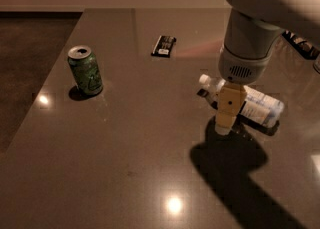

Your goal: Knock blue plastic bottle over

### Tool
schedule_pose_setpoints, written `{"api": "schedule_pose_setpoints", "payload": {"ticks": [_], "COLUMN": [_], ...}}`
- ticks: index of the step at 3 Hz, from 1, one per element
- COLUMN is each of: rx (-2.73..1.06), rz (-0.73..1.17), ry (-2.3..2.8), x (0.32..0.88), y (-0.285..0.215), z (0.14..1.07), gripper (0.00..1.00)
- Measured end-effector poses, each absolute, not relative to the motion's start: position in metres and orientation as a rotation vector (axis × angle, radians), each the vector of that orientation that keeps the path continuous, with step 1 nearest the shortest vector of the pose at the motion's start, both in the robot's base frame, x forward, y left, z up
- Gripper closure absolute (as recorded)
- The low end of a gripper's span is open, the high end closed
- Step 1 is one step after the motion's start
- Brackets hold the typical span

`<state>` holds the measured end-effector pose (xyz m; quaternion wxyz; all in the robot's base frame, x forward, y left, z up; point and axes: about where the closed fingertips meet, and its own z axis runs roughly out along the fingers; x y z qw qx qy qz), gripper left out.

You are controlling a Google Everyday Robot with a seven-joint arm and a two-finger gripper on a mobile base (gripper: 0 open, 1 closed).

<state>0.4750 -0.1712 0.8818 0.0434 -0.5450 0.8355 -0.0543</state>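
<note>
The blue plastic bottle [260, 105] lies on its side on the dark table at the right, its white cap [204, 79] pointing left. My gripper [224, 127] hangs from the white arm just in front of the bottle's neck, its yellowish fingers pointing down over the table and covering part of the bottle.
A green drink can [86, 71] stands upright at the left. A small black packet [164, 45] lies flat at the back middle. A dark object [300, 44] lies at the far right. The table's left edge [55, 68] drops to the floor.
</note>
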Motion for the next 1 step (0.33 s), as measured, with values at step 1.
{"api": "schedule_pose_setpoints", "payload": {"ticks": [1], "rx": [-1.666], "rz": [-0.166], "ry": [2.555], "x": [0.475], "y": [-0.1712], "z": [0.8818], "gripper": [0.0]}}
